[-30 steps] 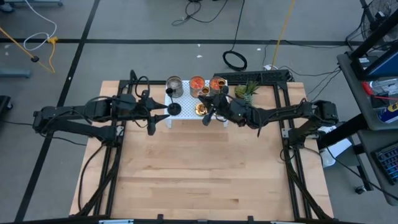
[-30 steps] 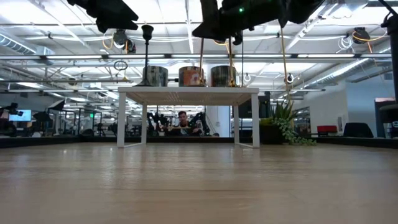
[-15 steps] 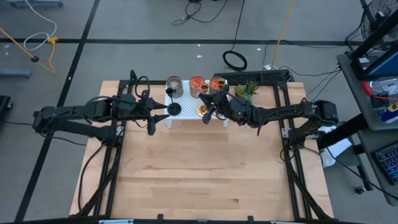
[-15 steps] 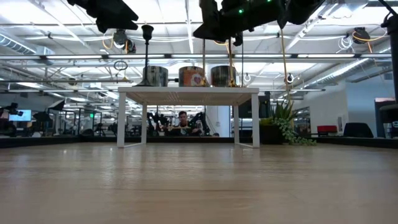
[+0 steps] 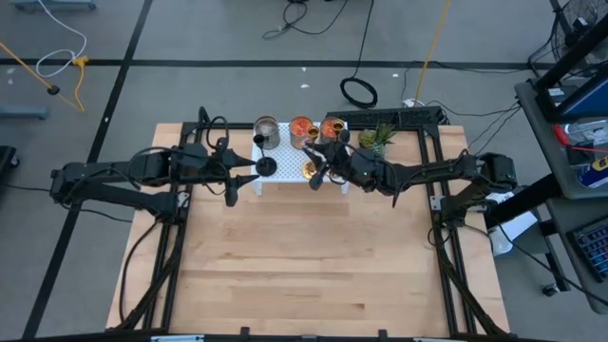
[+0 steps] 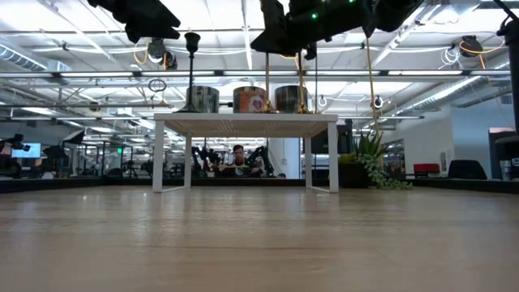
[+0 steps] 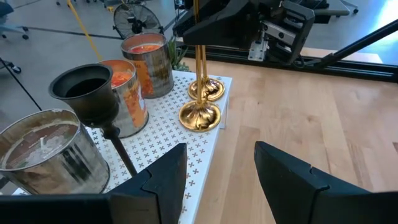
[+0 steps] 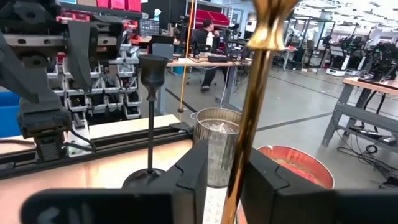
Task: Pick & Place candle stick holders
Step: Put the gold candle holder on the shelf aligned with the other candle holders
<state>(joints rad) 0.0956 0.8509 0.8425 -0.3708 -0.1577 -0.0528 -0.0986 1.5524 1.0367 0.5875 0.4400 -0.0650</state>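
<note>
Left wrist view shows the candle stick holders grouped on the white perforated stand (image 7: 186, 155): two shiny gold stemmed holders (image 7: 200, 115) with round bases set touching or nearly so, a black stemmed holder (image 7: 86, 93) with a dark cup, a grey glass cup (image 7: 53, 155), and two orange glass cups (image 7: 148, 59) in a row behind. The stand sits at the far edge of the wooden table (image 5: 313, 266), with a small green potted plant (image 5: 378, 139) just beside it. The right gripper (image 8: 233, 180) is over the stand, its fingers (image 8: 193, 180) narrowly spaced around the stem of one gold holder; the stem passes upright between them, and actual contact cannot be confirmed. The left gripper (image 7: 214, 180) hovers at the stand's near edge, fingers part open and holding nothing. The black stemmed holder stands just beside the left gripper. A person (image 6: 238, 154) sits in the room beyond the table.
</note>
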